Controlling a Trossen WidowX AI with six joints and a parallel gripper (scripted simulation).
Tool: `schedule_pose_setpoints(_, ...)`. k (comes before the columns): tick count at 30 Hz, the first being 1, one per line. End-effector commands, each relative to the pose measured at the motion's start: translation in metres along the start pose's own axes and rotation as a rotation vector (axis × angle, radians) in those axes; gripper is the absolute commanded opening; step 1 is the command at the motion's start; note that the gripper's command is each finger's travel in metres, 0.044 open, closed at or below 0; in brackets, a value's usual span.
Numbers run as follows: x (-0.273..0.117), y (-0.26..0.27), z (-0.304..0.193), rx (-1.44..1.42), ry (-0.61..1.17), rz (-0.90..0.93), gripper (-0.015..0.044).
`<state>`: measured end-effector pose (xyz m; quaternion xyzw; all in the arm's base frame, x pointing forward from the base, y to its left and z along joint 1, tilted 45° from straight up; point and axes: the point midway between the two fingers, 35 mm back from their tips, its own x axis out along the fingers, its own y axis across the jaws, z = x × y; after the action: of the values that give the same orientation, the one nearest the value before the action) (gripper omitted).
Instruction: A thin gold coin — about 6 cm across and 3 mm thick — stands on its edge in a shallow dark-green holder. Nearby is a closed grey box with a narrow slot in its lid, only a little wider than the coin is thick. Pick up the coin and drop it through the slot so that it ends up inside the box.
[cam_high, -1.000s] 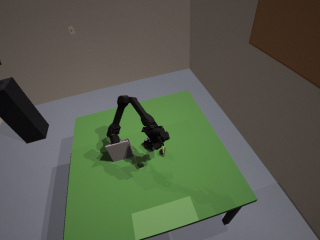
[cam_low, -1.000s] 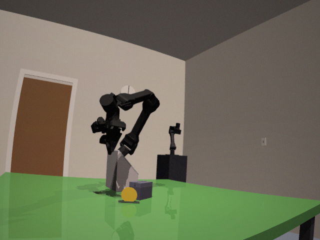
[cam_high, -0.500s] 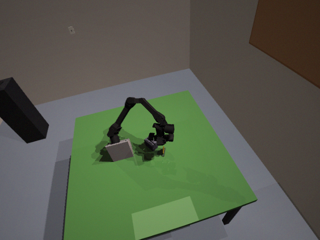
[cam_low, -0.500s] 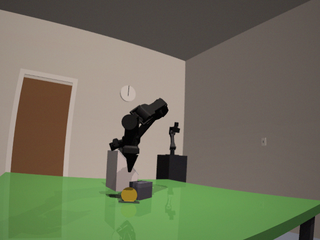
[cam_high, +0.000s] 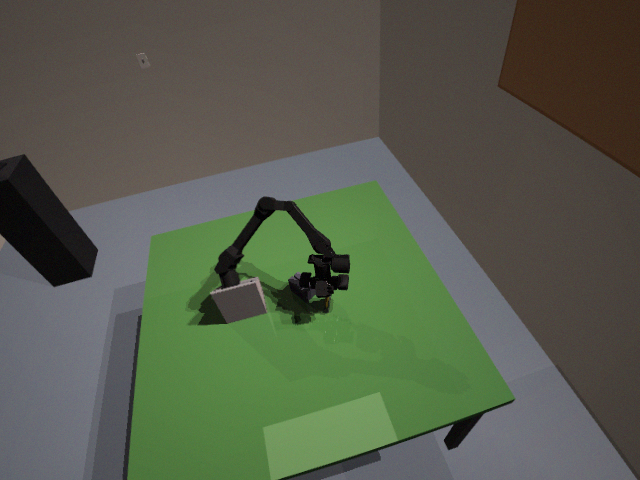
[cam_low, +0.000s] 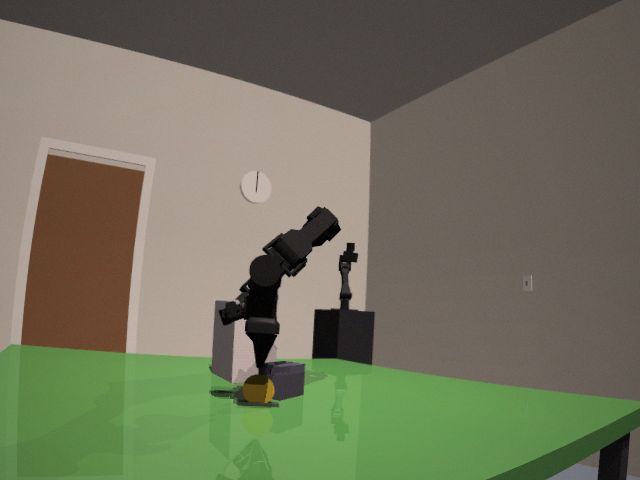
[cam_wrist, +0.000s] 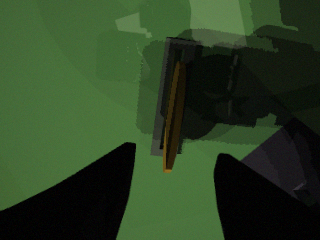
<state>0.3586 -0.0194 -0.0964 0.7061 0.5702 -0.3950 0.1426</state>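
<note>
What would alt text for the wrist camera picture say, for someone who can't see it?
A gold coin stands on edge in its dark holder on the green table, seen from above between the two black fingers of the open, empty gripper. Part of the grey box shows at right.

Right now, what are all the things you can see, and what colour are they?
Coin: one, gold, on edge in its holder, under the gripper.
Holder: one, dark green, on the table.
Box: one, grey, just behind the coin.
Table: one, green, with a paler green patch near its front edge.
Clock: one, white, on the wall.
Door: one, brown, left of the clock.
Block: one, black, on the floor.
Arms: two, black, one bent over the coin and a smaller one on the block.
Gripper: one, black, open, above the coin, not touching it.
</note>
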Motion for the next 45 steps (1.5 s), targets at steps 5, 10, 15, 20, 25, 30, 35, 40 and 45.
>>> schedule_pose_setpoints(5,0.013,0.0,0.0,0.004,0.004,0.0,0.0161)
schedule_pose_setpoints(10,0.021,0.0,0.0,0.004,0.004,0.0,0.0161)
schedule_pose_setpoints(15,0.03,0.001,0.0,0.005,0.004,0.0,0.0161)
schedule_pose_setpoints(20,0.038,0.001,-0.001,0.005,0.004,0.0,0.0161)
schedule_pose_setpoints(25,0.046,0.0,-0.001,0.006,0.005,-0.001,0.0161)
schedule_pose_setpoints(30,0.054,0.0,-0.001,0.004,0.005,-0.001,0.0161)
schedule_pose_setpoints(35,0.062,-0.001,-0.001,0.005,0.006,-0.002,0.0161)
schedule_pose_setpoints(40,0.069,-0.001,-0.002,0.007,0.007,-0.003,0.0161)
schedule_pose_setpoints(45,0.07,-0.001,-0.002,0.007,0.008,-0.003,0.0082)
